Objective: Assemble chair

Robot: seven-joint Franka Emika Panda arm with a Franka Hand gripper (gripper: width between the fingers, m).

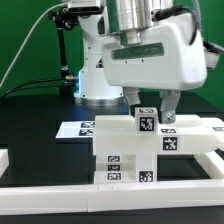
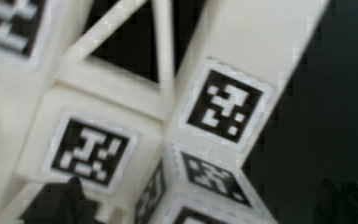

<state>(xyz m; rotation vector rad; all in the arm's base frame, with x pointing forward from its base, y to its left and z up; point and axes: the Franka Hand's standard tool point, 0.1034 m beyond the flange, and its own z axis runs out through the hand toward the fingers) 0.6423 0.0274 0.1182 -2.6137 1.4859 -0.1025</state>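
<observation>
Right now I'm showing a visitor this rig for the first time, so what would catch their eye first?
First the big glossy robot arm, filling the top of the exterior view, its gripper down at the top of the chair. Next the chair itself: white blocky parts dotted with black-and-white tags, standing on the black table just behind the low white rail. The wrist view shows those tags close up and blurred.
</observation>
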